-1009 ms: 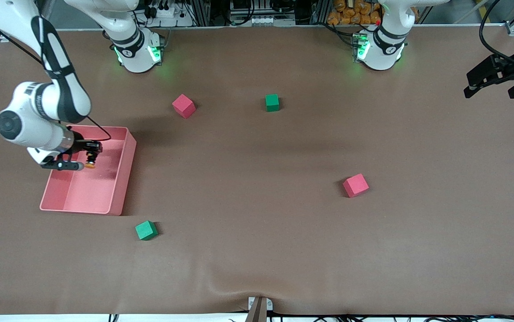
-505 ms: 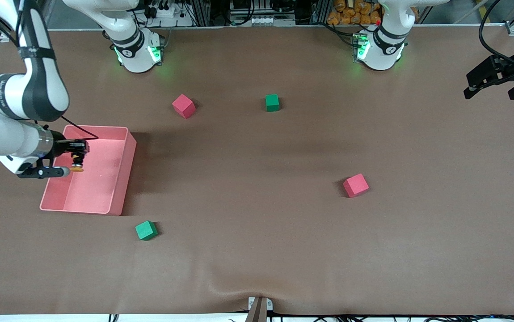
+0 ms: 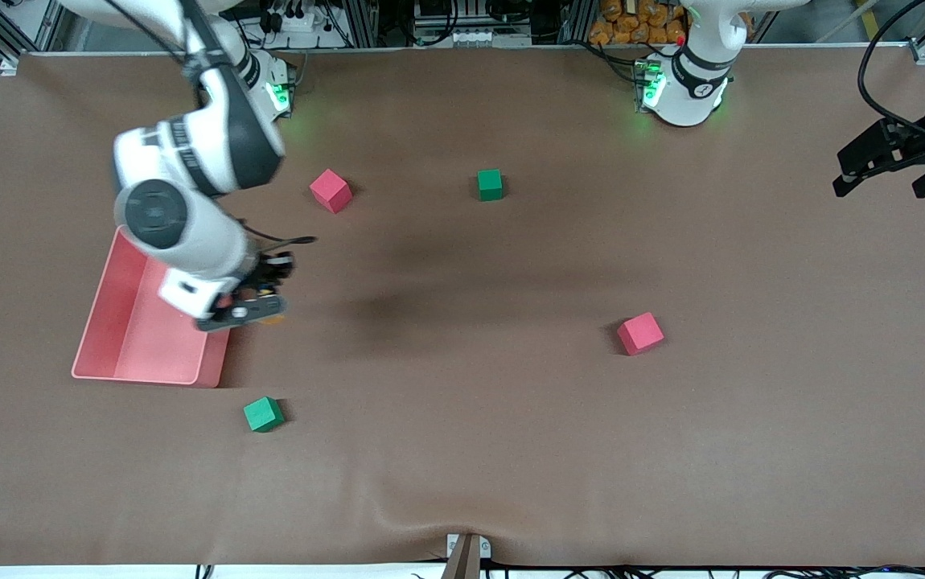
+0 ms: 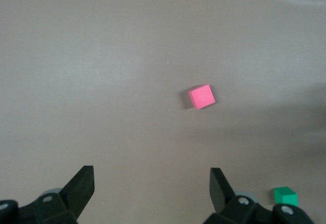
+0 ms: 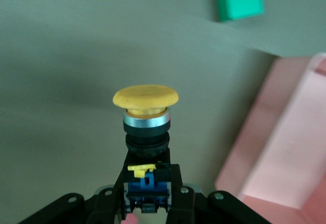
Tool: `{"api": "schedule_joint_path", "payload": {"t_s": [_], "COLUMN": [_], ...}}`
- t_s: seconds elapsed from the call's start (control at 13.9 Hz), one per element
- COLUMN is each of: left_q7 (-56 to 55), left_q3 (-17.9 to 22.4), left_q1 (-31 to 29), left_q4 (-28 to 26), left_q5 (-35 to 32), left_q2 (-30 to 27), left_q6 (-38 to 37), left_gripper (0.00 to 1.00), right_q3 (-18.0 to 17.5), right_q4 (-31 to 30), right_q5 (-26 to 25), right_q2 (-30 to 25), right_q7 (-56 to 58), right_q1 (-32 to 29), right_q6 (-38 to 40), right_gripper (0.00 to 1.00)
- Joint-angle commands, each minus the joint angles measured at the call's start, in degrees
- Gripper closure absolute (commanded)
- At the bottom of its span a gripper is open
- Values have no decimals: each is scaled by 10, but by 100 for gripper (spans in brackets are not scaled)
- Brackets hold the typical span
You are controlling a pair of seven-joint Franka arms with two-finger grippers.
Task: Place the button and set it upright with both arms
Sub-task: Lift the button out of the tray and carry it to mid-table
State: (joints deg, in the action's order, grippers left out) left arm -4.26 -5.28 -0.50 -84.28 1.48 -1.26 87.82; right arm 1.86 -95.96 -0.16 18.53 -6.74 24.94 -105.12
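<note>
Orange-capped button (image 5: pixel 145 113) is clamped by its base in the right gripper (image 3: pixel 260 299) over bare table beside the pink bin (image 3: pixel 121 322), so lower gently, cap level, while the left gripper (image 3: pixel 889 157) waits open-jawed.

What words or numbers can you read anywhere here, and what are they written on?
No text here can be read.
Right arm: small dark marks on its white wrist band, too blurred to read.
Button, held in the right claw: no lettering shows.
Pink bin, cubes and brown table: no text.

Brown table cover (image 3: pixel 511 450), aluminium framing (image 3: pixel 366 24) along edge.
</note>
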Motion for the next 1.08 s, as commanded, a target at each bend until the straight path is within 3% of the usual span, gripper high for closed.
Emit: {"api": "schedule_joint_path", "payload": {"t_s": [0.0,0.29,0.58,1.01], "left_q7": [1,2,2,0], "left_q3": [-3,-2,3,2], "left_q1": [-4,-5,-6,-2], "left_q4": [0,-2,2,2], "left_q5": [5,5,9,9], "left_q2": [6,11,24,56], "left_q6": [12,17,28,55], "left_gripper": [0,0,0,0], "right_q3": [9,10,9,9], "right_q4": [98,193,198,229], "right_q5": [15,13,15,16], "right_q2": [90,202,257,337], "right_q7": [-54,-134,-213,-319], "right_q1": [61,135,172,232], "right_q6": [9,-53,-176,-254], "right_gripper": [100,99,96,94]}}
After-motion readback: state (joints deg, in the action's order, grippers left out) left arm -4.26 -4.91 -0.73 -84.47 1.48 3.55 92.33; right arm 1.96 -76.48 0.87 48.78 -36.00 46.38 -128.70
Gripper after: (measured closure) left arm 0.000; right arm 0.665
